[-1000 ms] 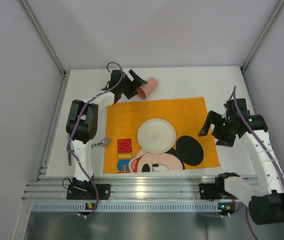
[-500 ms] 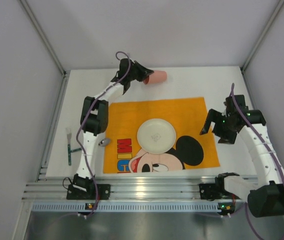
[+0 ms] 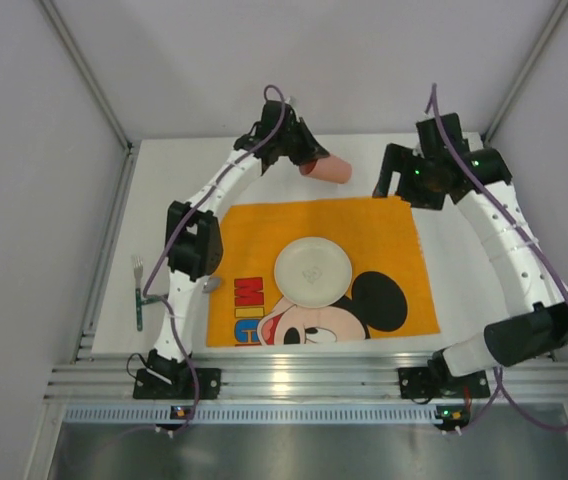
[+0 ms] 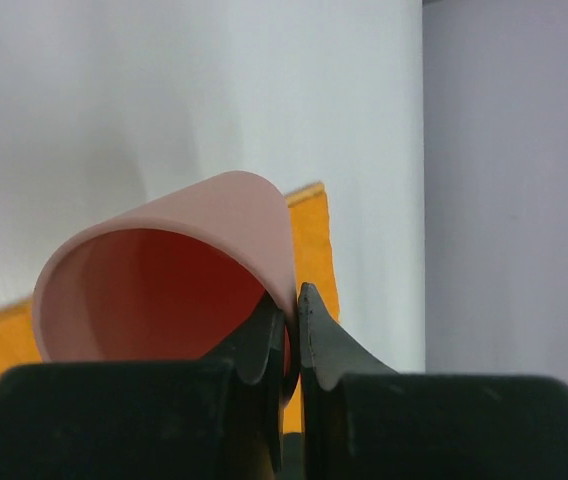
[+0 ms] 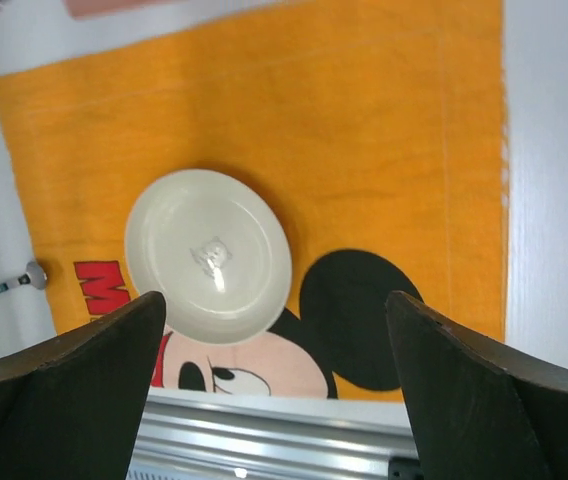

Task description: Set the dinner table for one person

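While one cup (image 3: 332, 168) gripped: one plate (image 3: 312, 272), one fork (image 3: 138, 300).

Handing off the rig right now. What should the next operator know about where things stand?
Left gripper: shut on the pink cup by its rim, with the cup tipped sideways beyond the far edge of the orange cloth.
Right gripper: open, empty.
Done: plate centred on the cloth.
Left: stand the cup upright. Fork and spoon lie on the dinner table left of the cloth, not yet placed.
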`<state>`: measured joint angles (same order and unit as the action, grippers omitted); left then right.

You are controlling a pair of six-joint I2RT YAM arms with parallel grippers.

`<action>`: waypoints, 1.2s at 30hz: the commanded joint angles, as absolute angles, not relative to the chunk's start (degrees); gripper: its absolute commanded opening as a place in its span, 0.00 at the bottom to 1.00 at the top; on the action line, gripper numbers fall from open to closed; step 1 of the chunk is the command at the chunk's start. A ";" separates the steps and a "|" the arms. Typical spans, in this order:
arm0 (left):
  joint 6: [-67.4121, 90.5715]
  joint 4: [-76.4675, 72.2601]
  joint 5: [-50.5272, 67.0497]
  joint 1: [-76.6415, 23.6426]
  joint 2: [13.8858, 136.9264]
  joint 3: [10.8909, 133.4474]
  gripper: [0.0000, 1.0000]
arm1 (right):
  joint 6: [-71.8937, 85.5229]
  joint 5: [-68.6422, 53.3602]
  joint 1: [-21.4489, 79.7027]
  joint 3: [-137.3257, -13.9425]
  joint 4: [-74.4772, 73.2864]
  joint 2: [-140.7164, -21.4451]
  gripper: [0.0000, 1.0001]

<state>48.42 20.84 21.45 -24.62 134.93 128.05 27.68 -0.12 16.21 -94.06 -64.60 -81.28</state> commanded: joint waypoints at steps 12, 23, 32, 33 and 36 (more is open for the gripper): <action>96.12 13.80 12.40 -28.21 101.00 91.50 0.00 | 29.18 21.00 36.65 -104.86 -57.58 -93.25 0.86; 111.96 4.57 11.25 -32.87 95.72 82.88 0.00 | 30.06 25.39 44.90 -99.94 -47.30 -88.95 0.83; 112.33 5.97 8.44 -35.16 92.12 81.83 0.00 | 32.60 31.18 47.02 -97.38 -48.23 -89.82 0.69; 112.24 6.15 8.35 -35.24 91.85 81.48 0.00 | 32.96 32.16 47.20 -97.38 -48.95 -90.00 0.65; 113.38 6.07 8.61 -35.33 90.36 79.64 0.00 | 33.57 35.59 47.20 -97.21 -51.24 -89.83 0.58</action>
